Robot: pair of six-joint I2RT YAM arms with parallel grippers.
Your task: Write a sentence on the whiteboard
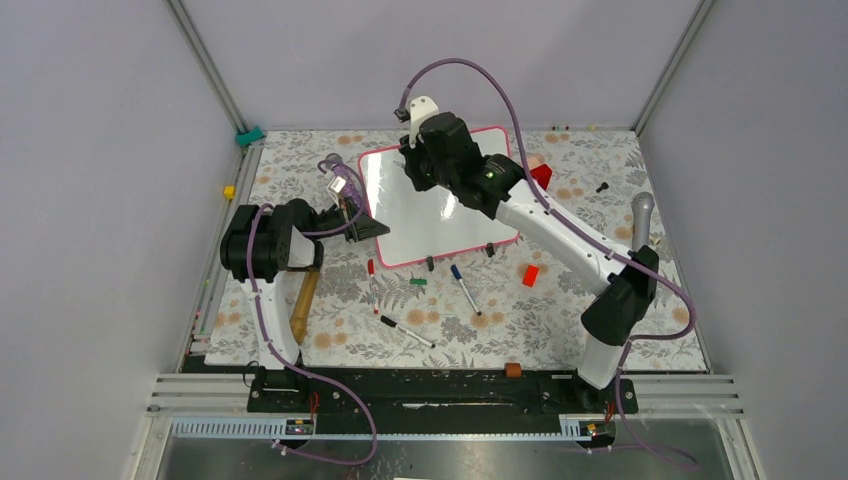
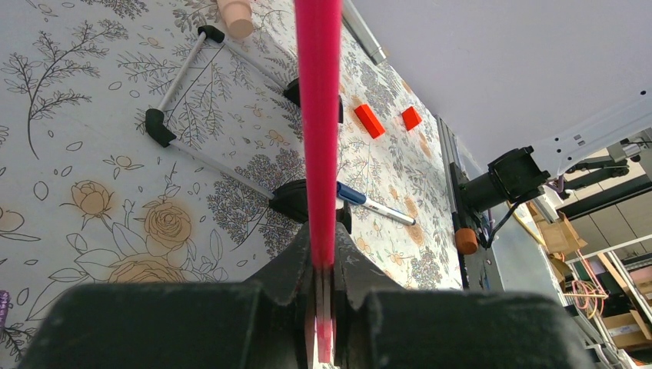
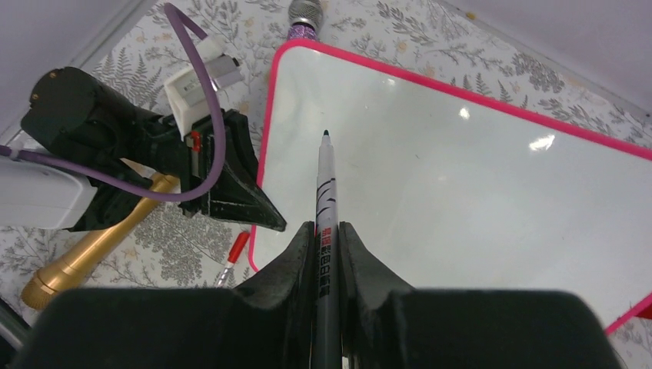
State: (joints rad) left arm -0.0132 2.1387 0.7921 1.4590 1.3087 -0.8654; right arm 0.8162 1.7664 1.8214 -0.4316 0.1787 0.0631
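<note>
Whiteboard (image 1: 440,225) sat blank on the floral counter (image 1: 500,330), its pink left edge clamped by the left pincer (image 2: 321,257), presumably to steady it. Meanwhile the right pincer (image 3: 327,242) gripped a marker (image 3: 326,184), tip hovering above the far-left area, ready for writing.

white-linked, black-jointed left arm (image 1: 265,310) and right arm (image 1: 555,228), purple cables (image 1: 470,64), black left gripper (image 2: 323,250) and right gripper (image 3: 327,234)
</note>
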